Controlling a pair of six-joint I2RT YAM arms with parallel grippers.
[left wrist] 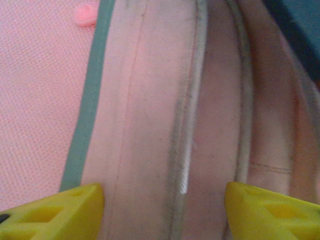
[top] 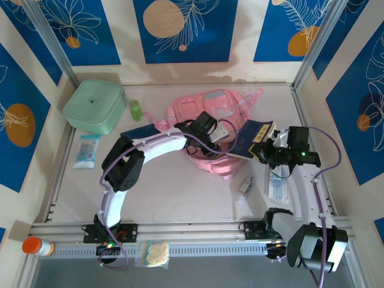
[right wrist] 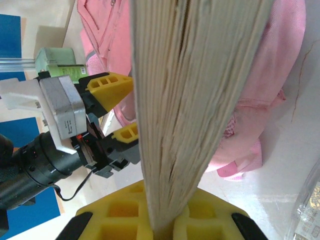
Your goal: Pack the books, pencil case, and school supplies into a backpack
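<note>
While the right pincer (right wrist: 162,220) is clamped tight on one edge of a navy book (right wrist: 195,100), page edges facing its camera, the book hangs tilted just over the right side of the backpack (top: 207,105), which lies mid-table toward the far edge. The left pincer (left wrist: 162,210) has its jaws well apart astride the bag's pale rim, with no cloth visibly pinched between them. The step in hand looks like feeding the book into the mouth. The risk is that the soft mouth sags shut, since the left jaws are not really holding it; the book's corner would then catch the rim and push the bag along the table. The thick book could also twist in its grip. A second navy book (top: 137,131) lies left of the bag, and small supplies (top: 243,189) lie between the bag and the near edge.
</note>
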